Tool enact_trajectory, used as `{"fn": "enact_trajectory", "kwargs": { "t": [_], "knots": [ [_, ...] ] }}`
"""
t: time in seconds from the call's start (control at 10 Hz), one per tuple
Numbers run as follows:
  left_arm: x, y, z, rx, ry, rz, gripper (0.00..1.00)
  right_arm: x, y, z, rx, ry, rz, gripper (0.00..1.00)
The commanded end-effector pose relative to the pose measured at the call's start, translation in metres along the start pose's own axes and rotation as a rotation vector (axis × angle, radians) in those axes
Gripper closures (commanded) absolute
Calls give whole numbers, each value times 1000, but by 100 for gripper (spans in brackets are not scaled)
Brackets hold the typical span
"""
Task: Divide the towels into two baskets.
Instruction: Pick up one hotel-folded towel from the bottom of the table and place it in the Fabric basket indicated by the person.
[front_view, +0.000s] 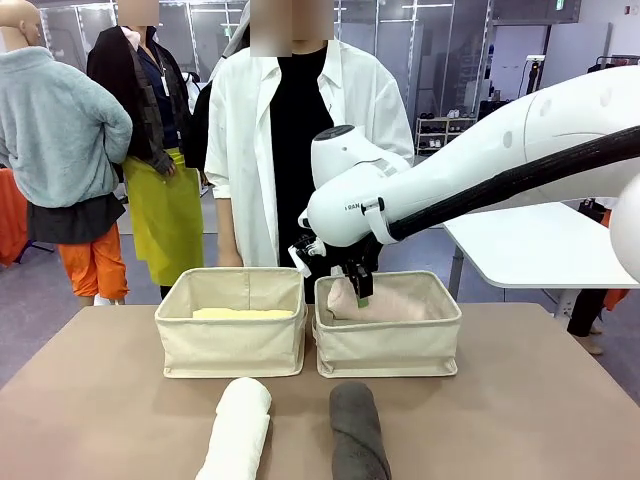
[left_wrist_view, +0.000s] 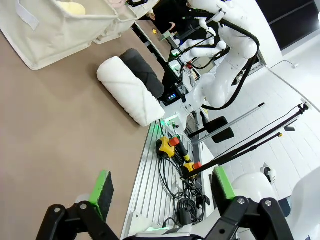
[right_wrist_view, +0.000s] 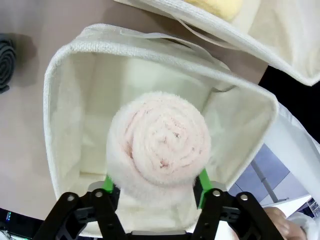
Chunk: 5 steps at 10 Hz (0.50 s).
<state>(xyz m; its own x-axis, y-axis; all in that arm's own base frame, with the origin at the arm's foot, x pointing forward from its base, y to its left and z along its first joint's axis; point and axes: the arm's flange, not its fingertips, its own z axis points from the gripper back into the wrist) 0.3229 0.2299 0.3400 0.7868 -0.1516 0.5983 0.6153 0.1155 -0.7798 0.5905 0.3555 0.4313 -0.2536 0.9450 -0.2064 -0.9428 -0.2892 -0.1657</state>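
Green pads (right_wrist_view: 107, 183) of the right claw (right_wrist_view: 155, 184) press on both sides of the rolled pink towel (right_wrist_view: 160, 145), gripping one end. The roll reaches down from the claw into the right basket (front_view: 390, 352), inside its fabric walls. Just beside that claw, to its left, the left basket (front_view: 230, 348) holds the yellow towel (front_view: 243, 313). The left claw (left_wrist_view: 161, 187) hangs wide with nothing between its pads, above the table (left_wrist_view: 50, 130). Ahead of it lie the white towel (left_wrist_view: 127, 90) and, a gap away on the far side, the grey towel (left_wrist_view: 142, 72), both outside the baskets.
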Motion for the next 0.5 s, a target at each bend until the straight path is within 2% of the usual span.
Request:
{"fn": "enact_trajectory", "kwargs": {
  "t": [0.0,0.3,0.4],
  "knots": [
    [-2,-5,1,-4,-9,-16,0,1,4,11,-7,18,10,0],
    [-2,-5,1,-4,-9,-16,0,-2,14,21,-15,8,-22,0],
    [-2,-5,1,-4,-9,-16,0,3,1,8,-11,0,6,0]
  ]
}}
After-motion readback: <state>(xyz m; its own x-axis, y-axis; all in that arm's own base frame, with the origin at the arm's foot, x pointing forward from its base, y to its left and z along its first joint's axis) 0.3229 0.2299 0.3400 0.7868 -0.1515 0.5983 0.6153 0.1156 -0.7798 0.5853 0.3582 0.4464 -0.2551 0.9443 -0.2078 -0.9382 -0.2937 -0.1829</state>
